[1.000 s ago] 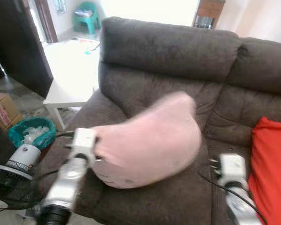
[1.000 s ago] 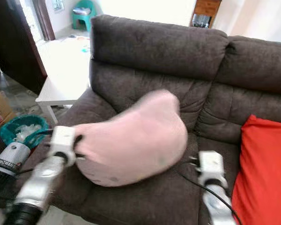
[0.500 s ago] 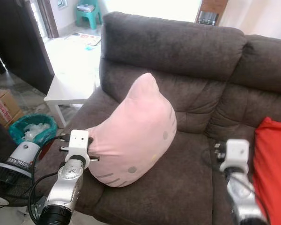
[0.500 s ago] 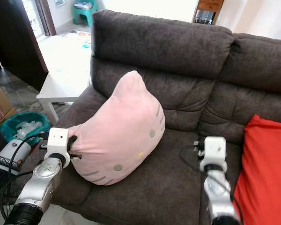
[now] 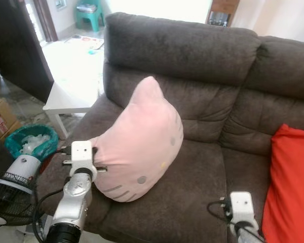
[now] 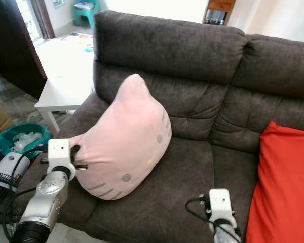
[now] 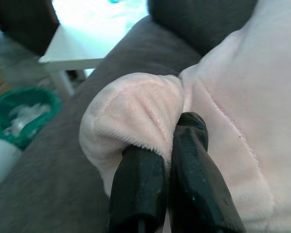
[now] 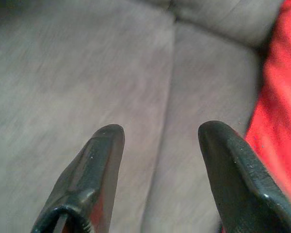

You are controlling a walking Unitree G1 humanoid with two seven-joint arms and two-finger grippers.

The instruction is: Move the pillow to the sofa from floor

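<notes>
- Left gripper (image 7: 167, 145) reaches forward, fingers pinched on a corner of the pink pillow (image 5: 142, 144) standing on the sofa (image 5: 202, 66).
- Right gripper (image 8: 157, 150) hangs low over the seat, fingers spread wide, holding nothing.

Pale pink pillow (image 5: 142, 147) — grey whisker marks, dark brown sofa (image 5: 202, 55), red cushion (image 5: 291, 187)

white side table (image 5: 73, 91) — teal stool (image 5: 89, 14), bright floor

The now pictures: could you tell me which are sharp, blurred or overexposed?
Left eye view: pink pillow and sofa sharp, the room behind blown out white. Left wrist view: fingers slightly soft, shut on the pillow's corner. Right wrist view: sofa seat blurred behind the open right gripper.
</notes>
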